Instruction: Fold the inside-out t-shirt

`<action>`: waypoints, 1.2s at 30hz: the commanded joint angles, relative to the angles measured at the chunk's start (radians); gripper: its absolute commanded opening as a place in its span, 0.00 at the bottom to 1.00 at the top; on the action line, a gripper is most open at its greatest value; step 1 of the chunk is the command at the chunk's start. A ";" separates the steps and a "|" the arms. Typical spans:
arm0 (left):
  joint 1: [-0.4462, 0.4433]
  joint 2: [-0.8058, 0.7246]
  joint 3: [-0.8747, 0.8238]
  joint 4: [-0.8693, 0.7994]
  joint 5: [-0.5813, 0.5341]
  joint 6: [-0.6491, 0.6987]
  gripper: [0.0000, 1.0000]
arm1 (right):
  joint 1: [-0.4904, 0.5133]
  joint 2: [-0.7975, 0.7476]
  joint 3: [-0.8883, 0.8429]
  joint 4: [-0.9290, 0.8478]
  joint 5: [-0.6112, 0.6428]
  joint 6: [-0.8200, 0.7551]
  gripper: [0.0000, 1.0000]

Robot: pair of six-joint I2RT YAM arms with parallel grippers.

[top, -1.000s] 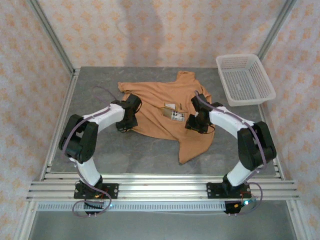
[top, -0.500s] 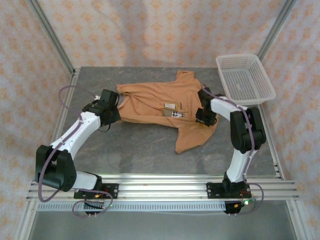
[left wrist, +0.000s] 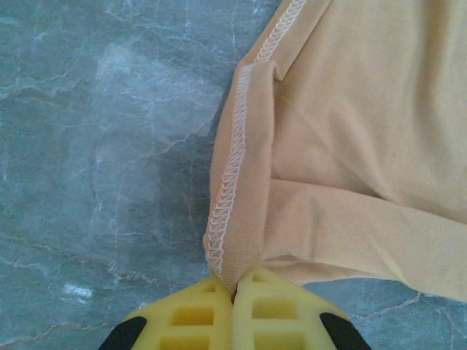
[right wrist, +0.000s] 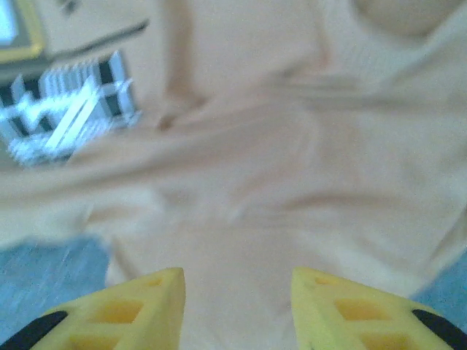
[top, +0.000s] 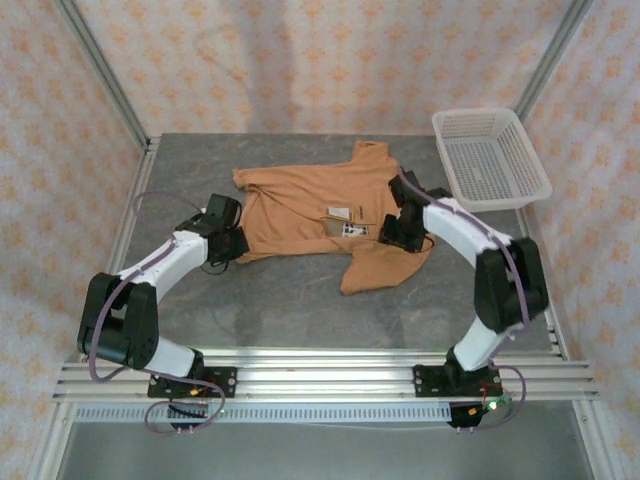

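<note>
**Left arm swings out, shirt stretches flatter**

Low in the left wrist view, the left gripper (left wrist: 235,288) is pinched tight on the hem of the inside-out t-shirt (left wrist: 350,131). The right gripper (right wrist: 237,284) hangs over the cloth with its jaws apart. In the middle of the top view the shirt lies spread out. No fold is made yet, so all the folding is left.

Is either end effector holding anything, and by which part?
The left end effector is shut on the t-shirt, pinching its white-stitched edge at a folded corner. The right end effector is open over the fabric, holding nothing.
</note>
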 commanded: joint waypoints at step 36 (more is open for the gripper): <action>0.126 -0.307 0.127 -0.048 0.021 0.088 0.00 | 0.025 -0.381 -0.090 -0.254 0.209 0.031 0.00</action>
